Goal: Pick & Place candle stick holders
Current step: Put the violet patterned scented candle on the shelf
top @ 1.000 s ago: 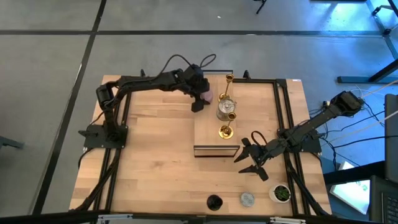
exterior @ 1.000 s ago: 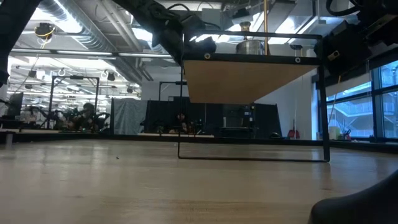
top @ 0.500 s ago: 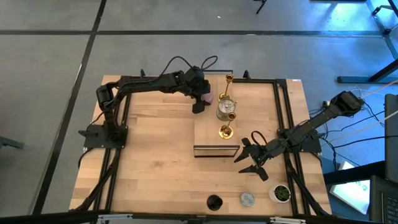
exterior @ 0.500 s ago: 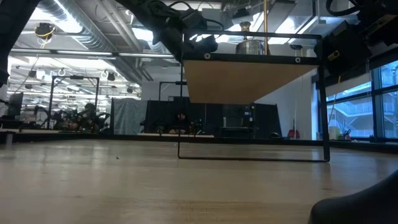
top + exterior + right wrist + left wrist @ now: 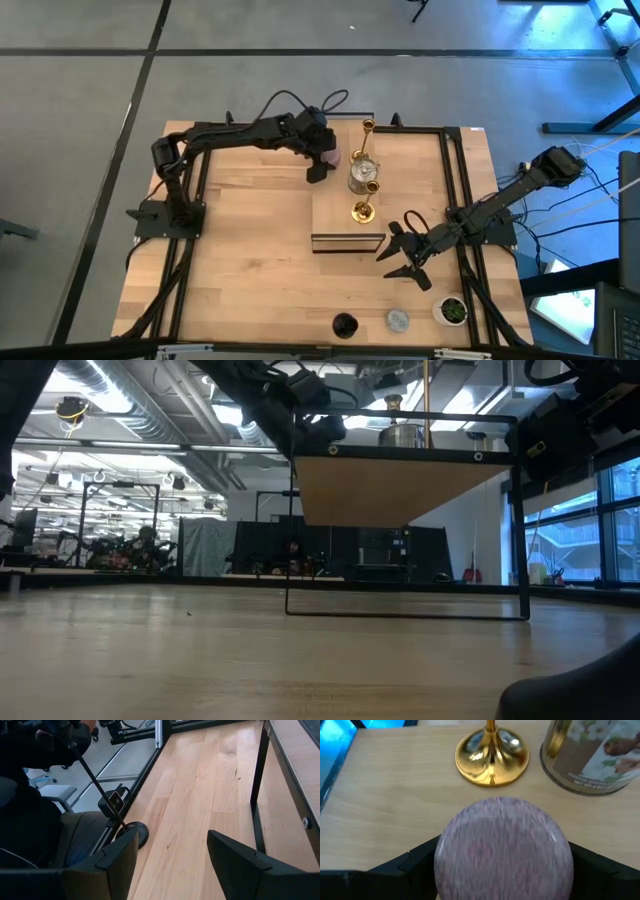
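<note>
My left gripper point(image 5: 320, 165) is shut on the round lilac-pink holder point(image 5: 331, 157) at the far left of a raised wooden shelf point(image 5: 335, 215). On the shelf stand the tall gold holder point(image 5: 368, 127), a silver tin point(image 5: 363, 175) and the short gold holder point(image 5: 363, 210). In the left wrist view a gold base point(image 5: 492, 755) and the labelled tin point(image 5: 590, 752) stand just beyond the lilac holder point(image 5: 502, 850). The black holder point(image 5: 344, 325) and the grey-blue holder point(image 5: 398, 320) stand at the table's near edge. My right gripper point(image 5: 408, 256) is open and empty, right of the shelf. My left gripper pinches the lilac-pink holder's round body point(image 5: 445, 860) between its two fingers point(image 5: 405, 867), one on each side. The fingers come from the table's left, slanting down. The holder sits upright over the shelf top; whether its bottom touches the shelf I cannot tell.
A small white pot with a green plant point(image 5: 452, 310) stands at the near right corner. The shelf stands on thin black legs point(image 5: 290, 540) with free room beneath it. A black frame point(image 5: 455, 180) runs along the table's edges. The table's left half is bare wood.
My left gripper, still shut on the lilac-pink holder, has barely moved over the shelf's far left part.
</note>
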Controlling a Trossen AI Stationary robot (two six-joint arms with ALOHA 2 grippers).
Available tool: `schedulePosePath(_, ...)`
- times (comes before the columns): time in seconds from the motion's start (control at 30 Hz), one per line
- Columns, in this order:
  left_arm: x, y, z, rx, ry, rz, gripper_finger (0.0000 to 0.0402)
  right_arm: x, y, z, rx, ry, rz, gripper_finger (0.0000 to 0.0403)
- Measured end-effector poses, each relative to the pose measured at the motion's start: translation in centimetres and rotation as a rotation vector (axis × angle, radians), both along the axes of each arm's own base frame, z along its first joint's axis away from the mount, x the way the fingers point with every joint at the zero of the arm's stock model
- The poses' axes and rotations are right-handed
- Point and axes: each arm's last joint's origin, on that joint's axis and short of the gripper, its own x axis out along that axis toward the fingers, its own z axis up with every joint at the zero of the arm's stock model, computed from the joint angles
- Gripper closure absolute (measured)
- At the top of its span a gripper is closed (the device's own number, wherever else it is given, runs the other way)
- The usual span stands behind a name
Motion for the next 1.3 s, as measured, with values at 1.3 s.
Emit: schedulePosePath(1.3, -0.01, -0.23, 0.23, 0.038, 0.011, 0.009, 0.0087, 0.0, 0.01, 0.0, 0.0, 0.0, 0.0, 0.0163)
